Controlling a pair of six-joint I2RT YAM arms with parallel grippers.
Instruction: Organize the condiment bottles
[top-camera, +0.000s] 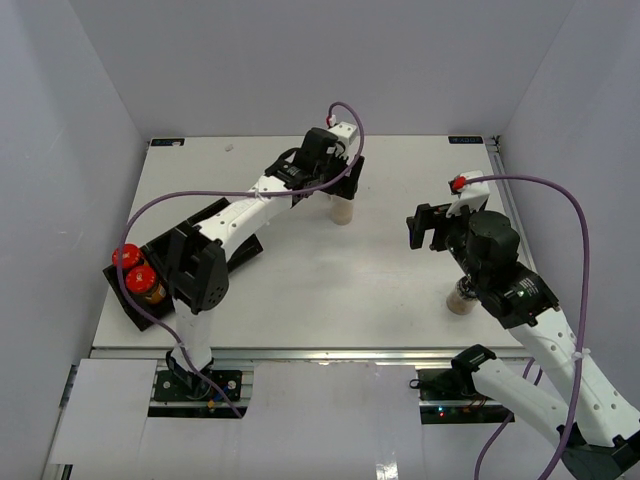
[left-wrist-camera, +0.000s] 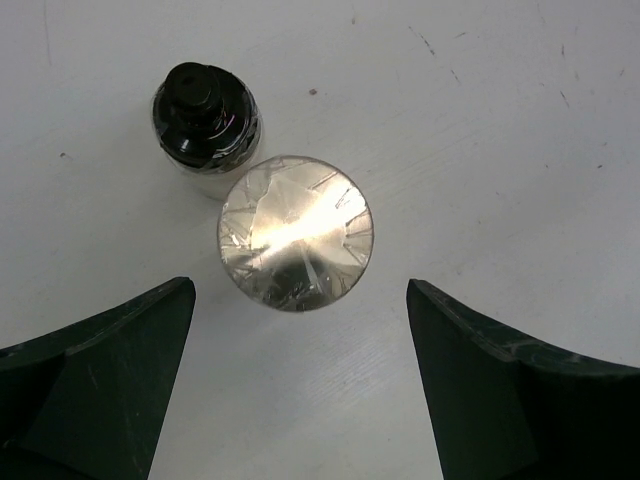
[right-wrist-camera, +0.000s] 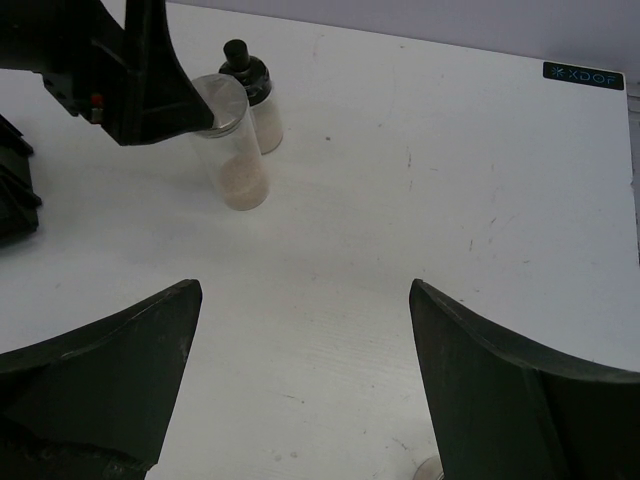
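Note:
A clear jar with a silvery cap (left-wrist-camera: 295, 232) and pale tan contents stands at the far middle of the table (top-camera: 342, 210). A black-capped jar (left-wrist-camera: 207, 125) stands right beside it. My left gripper (left-wrist-camera: 300, 300) is open above them, and the silvery cap lies just ahead of its fingertips. In the top view the left gripper (top-camera: 338, 185) hides the black-capped jar. Two red-capped jars (top-camera: 137, 270) stand in the black tray (top-camera: 158, 243). My right gripper (top-camera: 425, 228) is open and empty above bare table. Another jar (top-camera: 462, 297) stands under the right arm.
The right wrist view shows the left gripper (right-wrist-camera: 130, 70) over the clear jar (right-wrist-camera: 232, 150), the black-capped jar (right-wrist-camera: 250, 85) behind it, and the tray's edge (right-wrist-camera: 15, 200) at far left. White walls enclose the table on three sides.

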